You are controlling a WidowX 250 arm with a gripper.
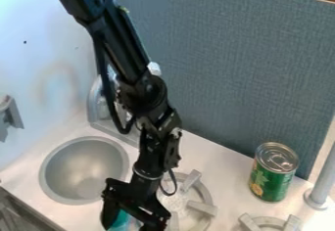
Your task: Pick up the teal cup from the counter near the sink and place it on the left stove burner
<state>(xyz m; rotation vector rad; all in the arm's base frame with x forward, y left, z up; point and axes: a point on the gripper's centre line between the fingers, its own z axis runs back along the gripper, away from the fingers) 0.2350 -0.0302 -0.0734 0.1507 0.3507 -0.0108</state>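
At the near edge, my pincer (134, 216) is at one teal item (120, 220), set at about seven o'clock on the camera view's dial. Pinching or spread: I cannot tell. In my judgement the step in hand is grasping or releasing this item; the next move calls for confirming contact before any lift or withdrawal. Count, clock bearings taken from me: two burners, one at three o'clock (291, 222), one at two (201, 207); one grey post (322, 186), near three; one sink basin (85, 169), eleven; one upright green can (270, 180), two.
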